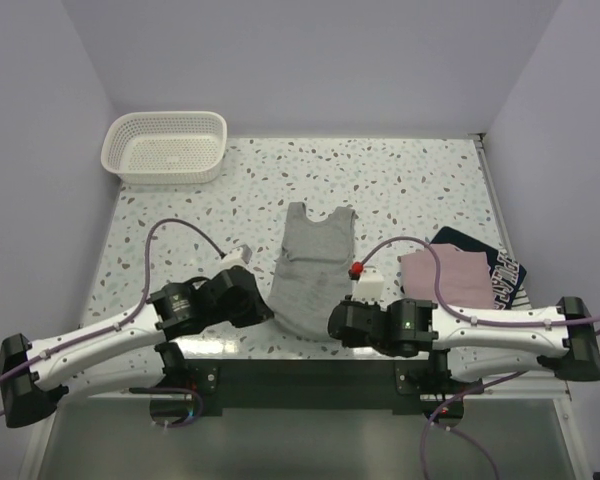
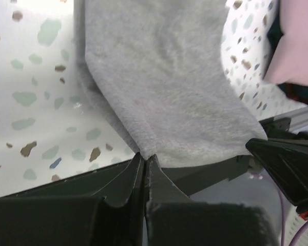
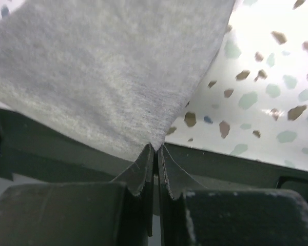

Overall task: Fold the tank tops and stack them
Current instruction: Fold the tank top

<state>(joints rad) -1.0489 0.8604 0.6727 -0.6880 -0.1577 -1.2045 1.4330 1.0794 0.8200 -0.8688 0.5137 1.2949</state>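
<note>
Top external view shows the grey tank top (image 1: 313,265) mid-table (image 1: 410,190), its near hem lifted, straps toward 12 o'clock. The left gripper (image 2: 145,161) is clamped tight on its hem corner at 7 o'clock; the right gripper (image 3: 155,151) pinches the hem corner at 5 o'clock. At 3 o'clock of it, the pink top (image 1: 445,275) lies folded on the navy top (image 1: 505,280). A basket (image 1: 170,173) sits at 10 o'clock.

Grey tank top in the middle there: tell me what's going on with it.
Both arms hold it by the near hem: the left gripper is shut on the left corner of the grey tank top, the right gripper on the right corner. Its near hem is held up off the table, straps pointing away. A pink top sits on the navy top at the right; the fold is not yet made.
</note>
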